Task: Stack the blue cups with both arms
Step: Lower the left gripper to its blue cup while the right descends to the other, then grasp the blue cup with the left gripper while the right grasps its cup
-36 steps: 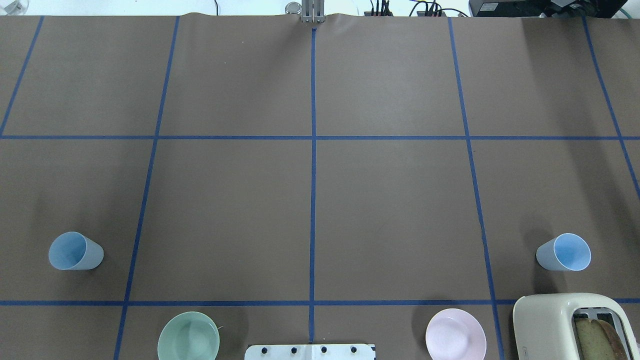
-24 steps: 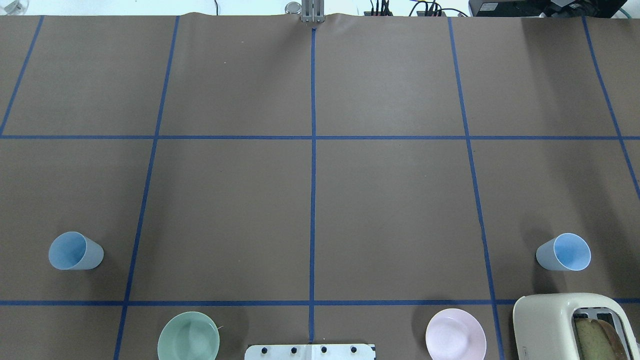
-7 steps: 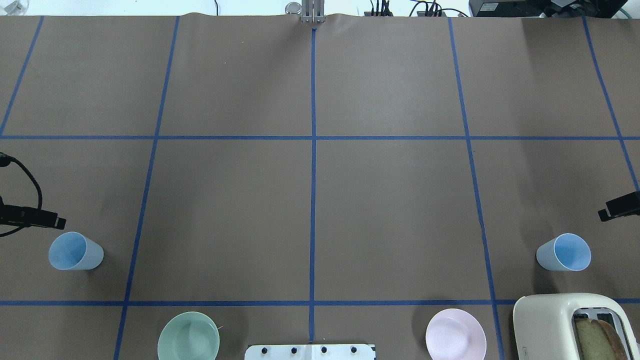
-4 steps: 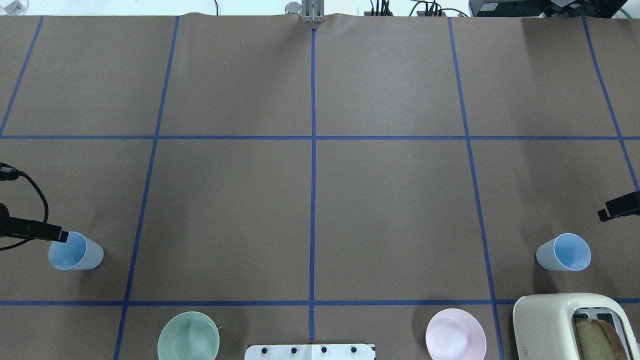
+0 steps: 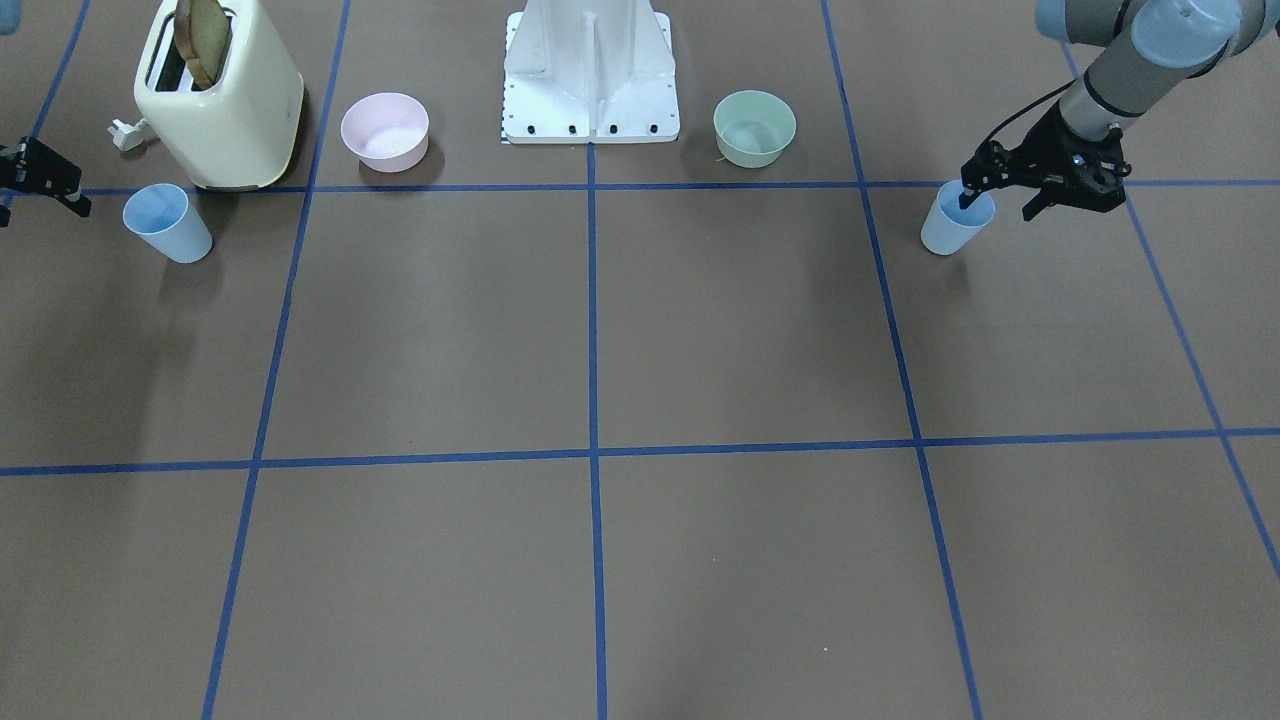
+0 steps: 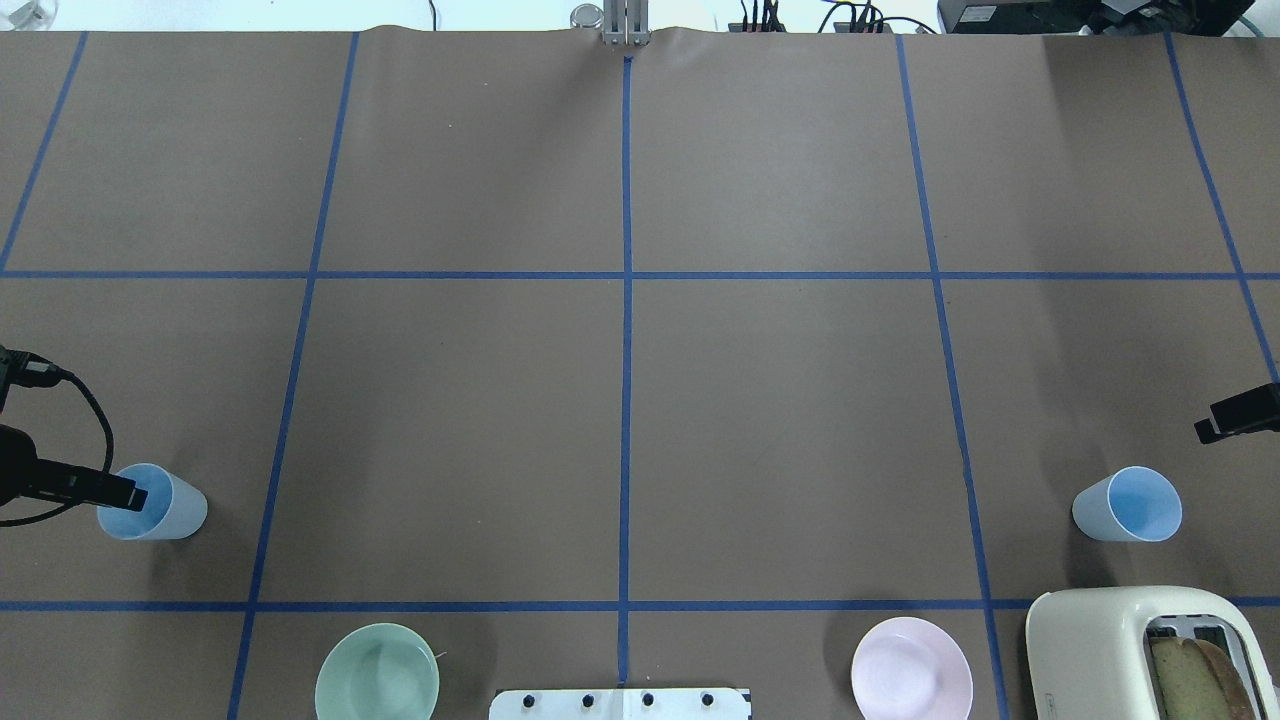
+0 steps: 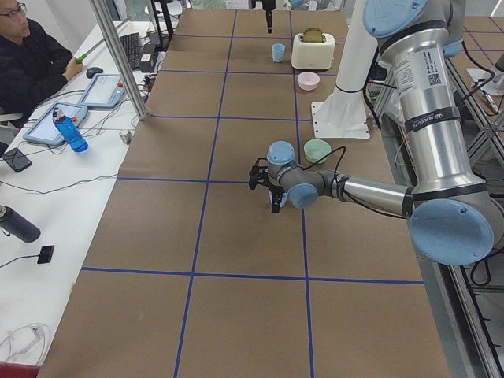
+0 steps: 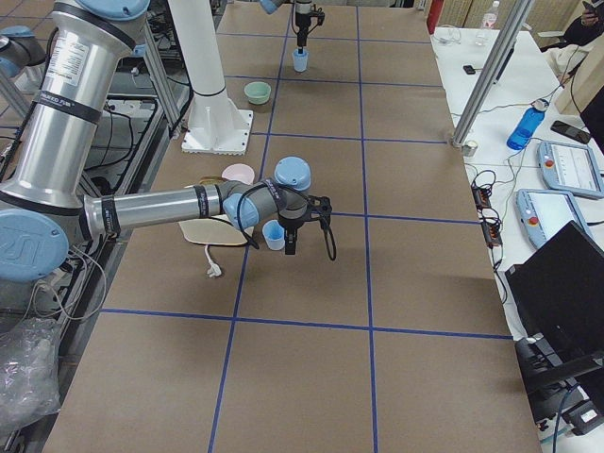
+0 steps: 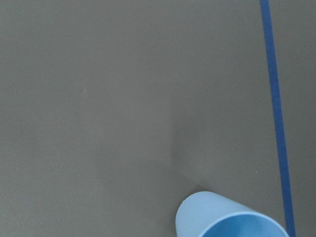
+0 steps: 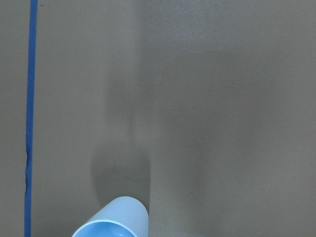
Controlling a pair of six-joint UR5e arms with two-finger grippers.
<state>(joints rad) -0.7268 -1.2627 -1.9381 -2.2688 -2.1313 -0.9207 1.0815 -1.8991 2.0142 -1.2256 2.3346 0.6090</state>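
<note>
Blue cups stand upright on the table and well apart. The left cup is near the table's left end. The right cup is near its right end, close to the toaster. Neither cup is lifted and neither is clamped, so I judge you to be at the very start. Both grasps, the carry toward each other and the nesting of one cup in the other are all left to do.

Your left side is further along. The left gripper is spread wide and holds nothing. In the front-facing view it straddles the cup's wall, with one finger dipped into the mouth and the other outside, on the side away from the table's middle. Closing there would pinch the rim. The left arm reaches out low and nearly level over the table, its wrist turned so the fingers point down. Its wrist camera catches the cup's side wall and part of its rim at the bottom edge.

The right gripper is also spread and empty. It is near its cup but not around it, offset to the outer side in the front-facing view. The right arm lies stretched out low in much the same way, fingers pointing down. From these views I cannot tell how high its fingertips sit relative to the rim.
</note>
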